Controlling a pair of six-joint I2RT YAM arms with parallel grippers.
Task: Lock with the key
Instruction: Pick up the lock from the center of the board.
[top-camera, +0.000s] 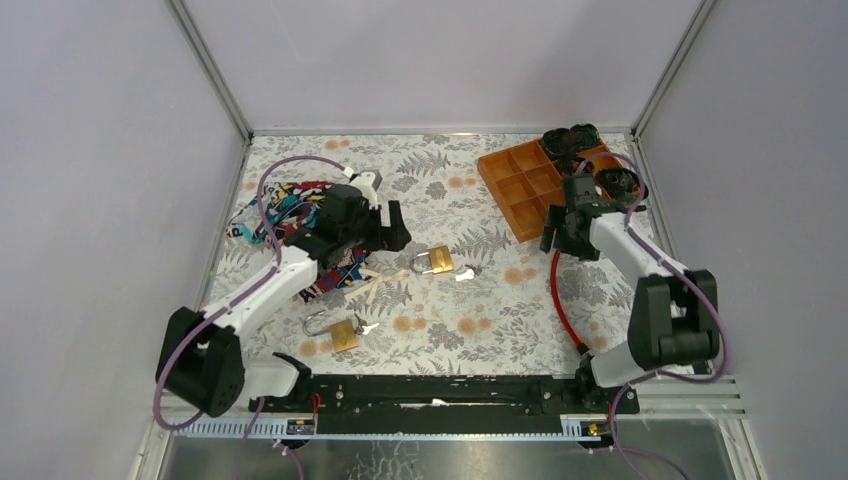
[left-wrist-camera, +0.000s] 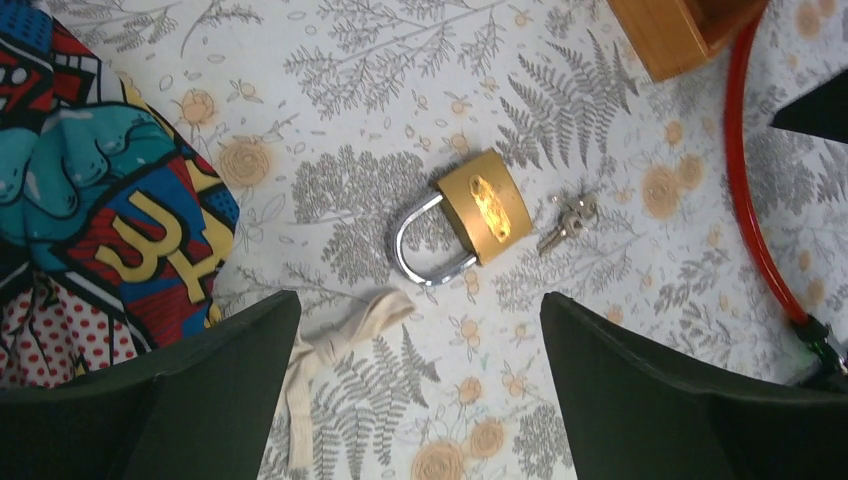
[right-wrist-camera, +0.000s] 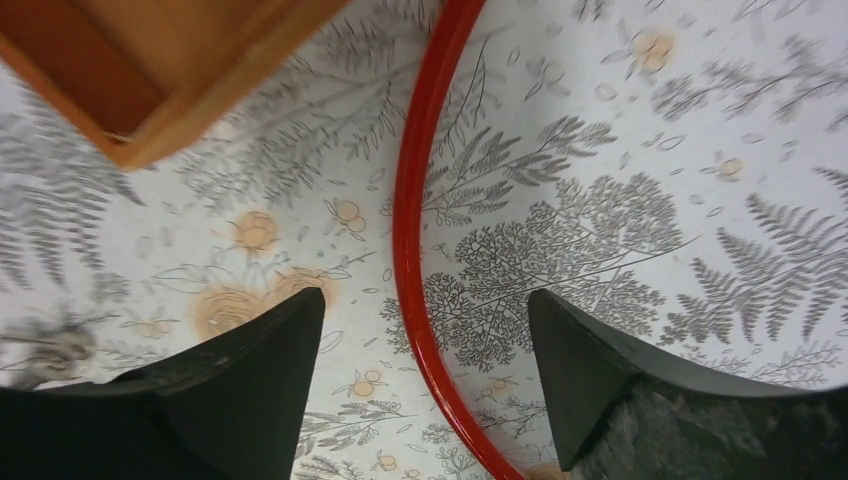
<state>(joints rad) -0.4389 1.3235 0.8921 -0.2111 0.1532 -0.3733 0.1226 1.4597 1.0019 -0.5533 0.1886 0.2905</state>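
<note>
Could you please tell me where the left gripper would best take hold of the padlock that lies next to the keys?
Probably take the padlock by its brass body, coming from straight above with the fingers on its two side edges. It lies flat, its shackle sticks out one way, and the keys lie close by on the opposite side, so those edges look free.

top: overhead, far | wrists: close, downward | shared: red cable (right-wrist-camera: 405, 230)

text: none legible | padlock (left-wrist-camera: 483, 207) face: glare, no brand readable | cloth (left-wrist-camera: 110, 200): yellow comic lettering, unreadable
</note>
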